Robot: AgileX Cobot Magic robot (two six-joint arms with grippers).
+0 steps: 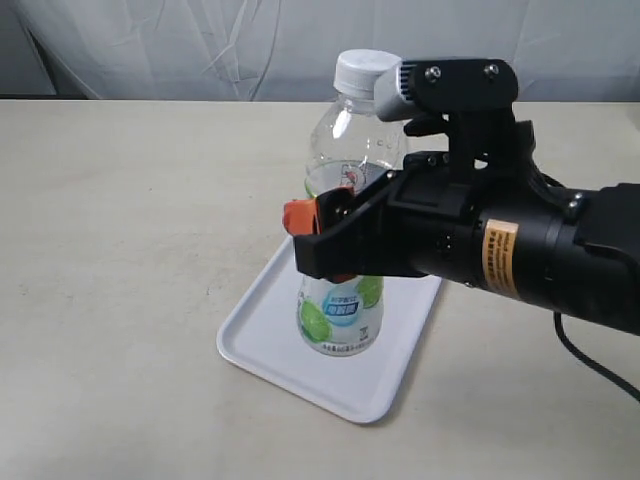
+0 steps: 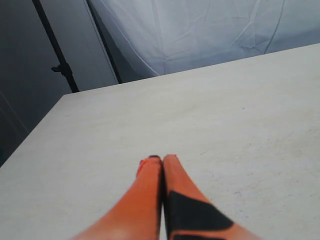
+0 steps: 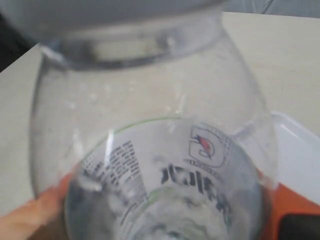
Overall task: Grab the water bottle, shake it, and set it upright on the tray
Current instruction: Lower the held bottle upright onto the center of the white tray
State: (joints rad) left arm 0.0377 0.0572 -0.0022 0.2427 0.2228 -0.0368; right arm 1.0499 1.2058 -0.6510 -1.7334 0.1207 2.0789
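While the right pincer (image 1: 325,228) reaches in from the tray's right side, it is clenched on the water bottle (image 1: 340,312) at mid-height, one orange-tipped finger in front of the label and the other behind it. Water bottle: clear plastic, upright, white screw cap (image 1: 365,70) uppermost, its base seen against the middle of the tray (image 1: 268,332); whether it rests its weight there or is only held up by the pincer, I cannot tell. Label (image 1: 342,318): white and green with a blue patch and dark characters. Tray: flat, white, rounded corners, low rim, lying skewed on the pale worktop (image 1: 120,250), one short end towards the near edge. In the right wrist view the bottle (image 3: 160,150) fills nearly the whole picture, orange pads (image 3: 42,206) pressed against either side of it, and a corner of the tray (image 3: 300,150) shows behind. Left pincer (image 2: 161,162): orange fingers pressed together with nothing between them, poised above the worktop (image 2: 225,110); its place relative to the tray cannot be told. Behind the far side of the tray hangs a white cloth backdrop (image 1: 200,45).
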